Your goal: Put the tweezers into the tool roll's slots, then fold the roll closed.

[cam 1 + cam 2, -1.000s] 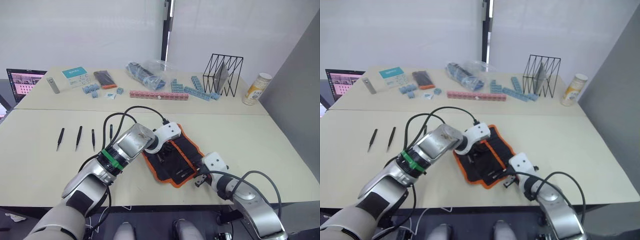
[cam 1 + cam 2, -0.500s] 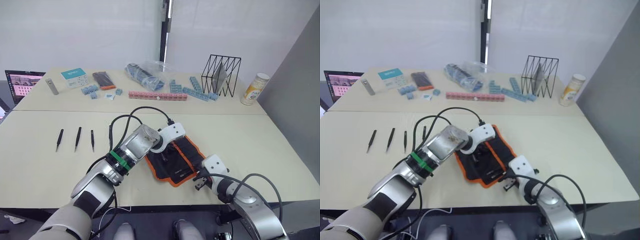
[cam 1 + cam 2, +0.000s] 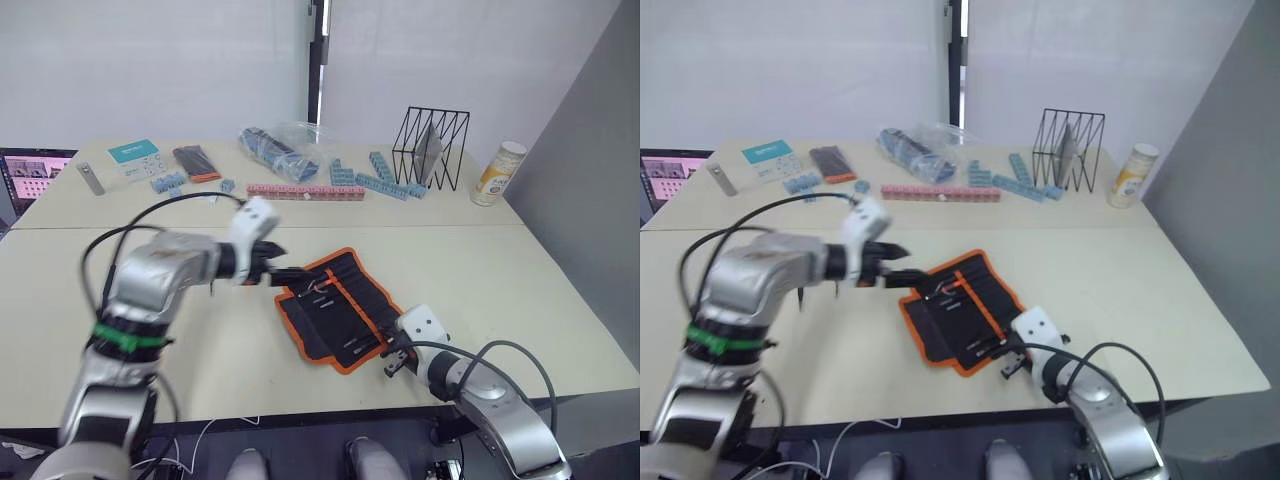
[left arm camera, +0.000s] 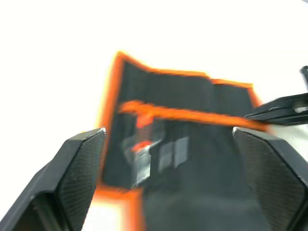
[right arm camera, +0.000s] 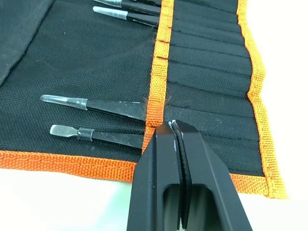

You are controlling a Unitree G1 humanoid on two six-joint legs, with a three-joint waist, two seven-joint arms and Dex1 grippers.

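Tool roll (image 3: 335,307) lying open on bench (image 3: 520,290). Left hand (image 3: 290,272) released at roll's 10 o'clock; right hand (image 5: 175,129) clenched, resting beside orange strip (image 5: 160,62).

My tool roll (image 3: 338,308) lies open and flat on the table, black with orange edging, several tweezers (image 5: 96,107) tucked in its slots (image 5: 207,72).

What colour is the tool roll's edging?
Orange, around the black tool roll; clearest in the right wrist view.

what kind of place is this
Probably a lab or office test area: plain tables, a laptop at the edge, and loose props such as blue blocks and a wire rack.
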